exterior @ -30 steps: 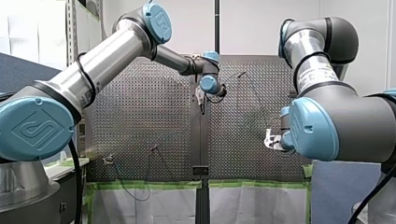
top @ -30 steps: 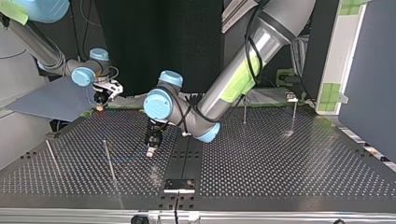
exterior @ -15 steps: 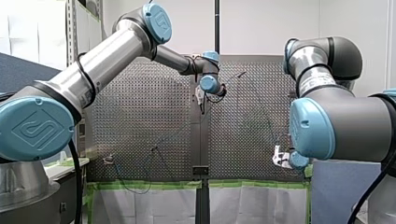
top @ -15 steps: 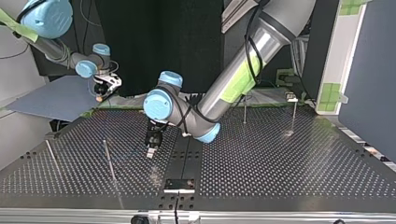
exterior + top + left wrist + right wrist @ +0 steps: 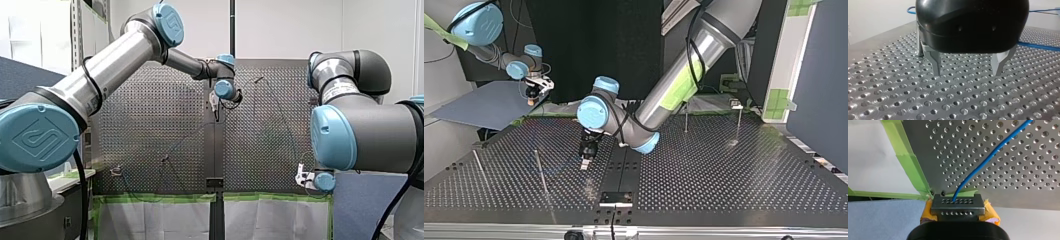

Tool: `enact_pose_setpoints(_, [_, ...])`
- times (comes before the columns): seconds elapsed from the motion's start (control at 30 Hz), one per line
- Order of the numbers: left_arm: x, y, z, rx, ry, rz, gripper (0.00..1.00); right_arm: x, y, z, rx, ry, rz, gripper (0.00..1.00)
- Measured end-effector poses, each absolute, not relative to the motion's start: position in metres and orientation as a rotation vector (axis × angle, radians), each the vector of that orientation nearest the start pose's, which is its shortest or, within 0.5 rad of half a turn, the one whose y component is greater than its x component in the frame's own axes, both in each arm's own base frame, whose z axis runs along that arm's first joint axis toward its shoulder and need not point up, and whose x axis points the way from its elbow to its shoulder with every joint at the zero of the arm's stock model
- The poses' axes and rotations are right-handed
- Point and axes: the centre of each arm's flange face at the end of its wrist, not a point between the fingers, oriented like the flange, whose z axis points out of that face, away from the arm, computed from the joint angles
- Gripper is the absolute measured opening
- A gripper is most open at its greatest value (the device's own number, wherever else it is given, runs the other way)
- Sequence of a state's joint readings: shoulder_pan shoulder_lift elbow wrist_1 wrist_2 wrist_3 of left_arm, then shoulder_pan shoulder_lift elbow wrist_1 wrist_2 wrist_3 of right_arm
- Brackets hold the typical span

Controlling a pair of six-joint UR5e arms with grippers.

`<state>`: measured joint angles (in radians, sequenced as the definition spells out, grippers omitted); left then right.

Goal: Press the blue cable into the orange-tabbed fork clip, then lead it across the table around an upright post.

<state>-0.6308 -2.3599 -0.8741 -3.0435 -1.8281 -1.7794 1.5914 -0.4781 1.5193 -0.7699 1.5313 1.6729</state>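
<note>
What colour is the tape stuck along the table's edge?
Bright green; the tape shows best in the right wrist view.

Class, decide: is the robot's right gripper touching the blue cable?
Touching. The right wrist view shows the blue cable running straight into my right gripper, its end clamped between the fingers with no gap.

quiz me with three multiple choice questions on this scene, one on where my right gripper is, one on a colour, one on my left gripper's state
1. Where is my right gripper?
A over the table's middle; B at the taped corner of the table; C beside a post
2. What colour is the tape along the table's edge?
A red; B green; C white
3. How is my left gripper?
A shut on the cable; B shut on a post; C open and empty

Answers: B, the right wrist view shows that corner just ahead of it, with the blue cable in its grip; B, the strips are green; C, its jaws stand apart over bare table.
</note>
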Motion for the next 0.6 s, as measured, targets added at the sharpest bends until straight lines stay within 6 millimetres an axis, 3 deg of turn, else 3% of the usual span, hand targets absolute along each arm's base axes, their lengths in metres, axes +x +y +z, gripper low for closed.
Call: enact_pose_setpoints(0.6, [0.551,-0.555,0.328,0.022,1.683,-0.441,0.99,0.154,-0.646,-0.104,1.411,-1.446,1.236,0.00])
